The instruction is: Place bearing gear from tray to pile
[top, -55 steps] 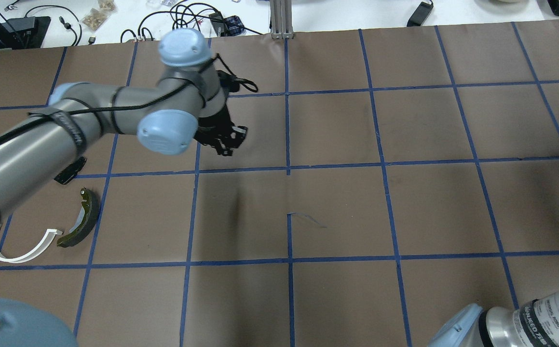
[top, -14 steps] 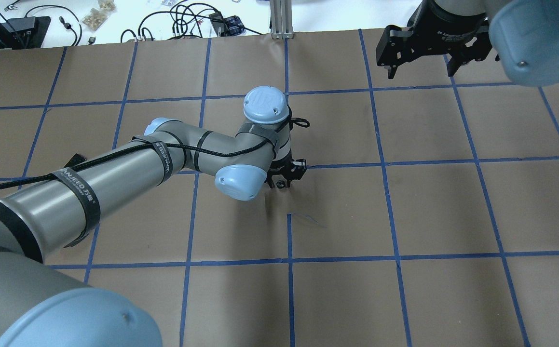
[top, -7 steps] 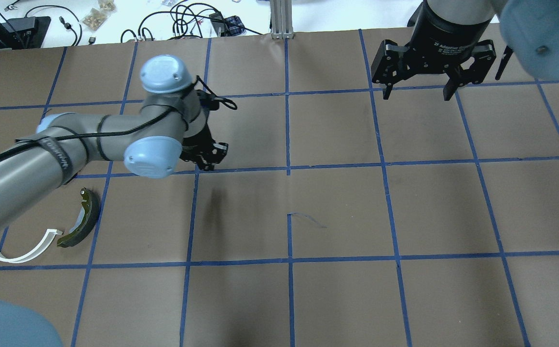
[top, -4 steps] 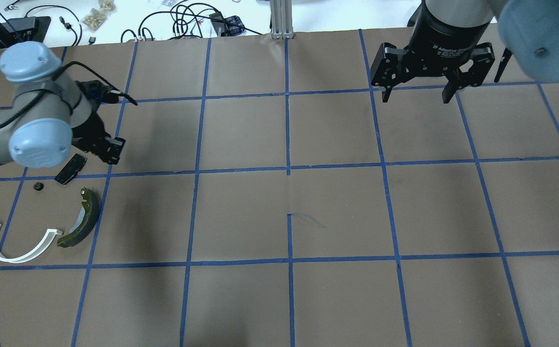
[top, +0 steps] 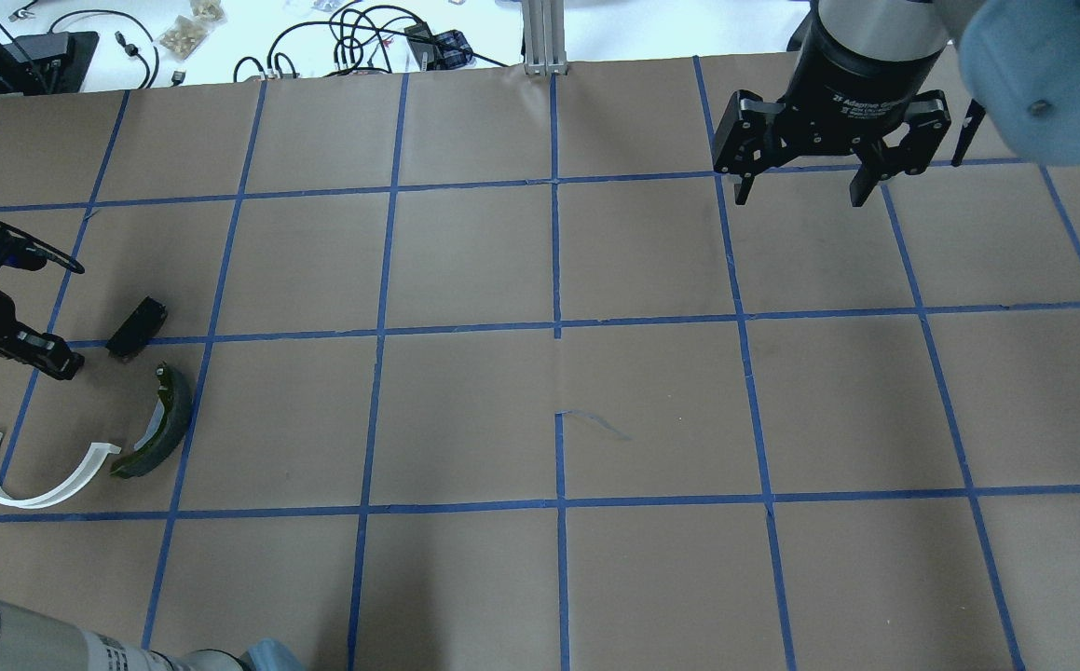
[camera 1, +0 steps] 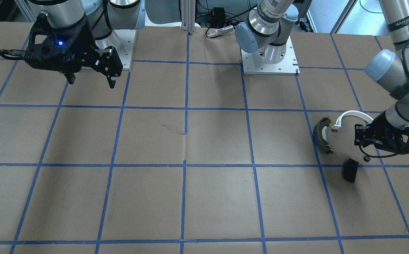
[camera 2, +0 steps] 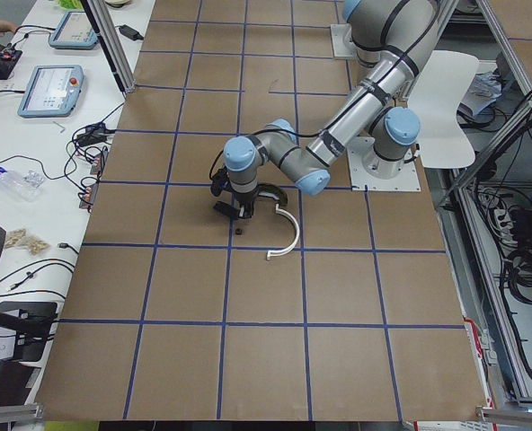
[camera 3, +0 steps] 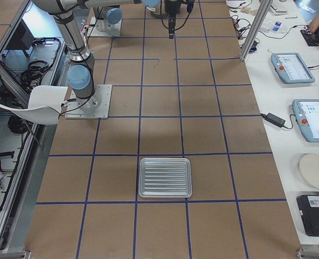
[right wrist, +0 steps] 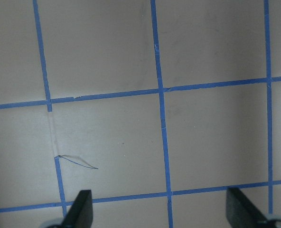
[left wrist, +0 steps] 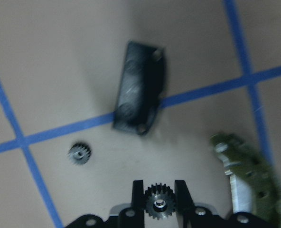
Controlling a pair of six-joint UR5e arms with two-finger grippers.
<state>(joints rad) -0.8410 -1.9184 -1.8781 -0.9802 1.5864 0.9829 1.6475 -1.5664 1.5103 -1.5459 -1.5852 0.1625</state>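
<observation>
Shows, largest first, a table (top: 651,410) papered in brown and ruled into squares by blue tape. Sets a ribbed silver tray (camera 3: 165,178) at the end on the robot's right, well apart from all other parts. Puts the right gripper (top: 799,198) above the middle of the table, fingers (right wrist: 79,211) spread wide with nothing between them. Puts the left gripper (left wrist: 159,187) low over the pile (top: 174,415) at the opposite end (the robot's left). Lists the pile's members by size: a white half-ring (camera 1: 353,113) lying flat; a dark olive brake shoe (camera 1: 319,137) just beside one end of that ring, contact not resolvable; a black pad (top: 136,328) near the shoe but apart from it; a second gear (left wrist: 79,154) loose on the paper near the pad. Marks the bearing gear (left wrist: 158,205), dark and toothed, clamped between the left fingertips (left wrist: 137,202), flanked by the loose gear on one side and the brake shoe on the other, with the pad beyond.
</observation>
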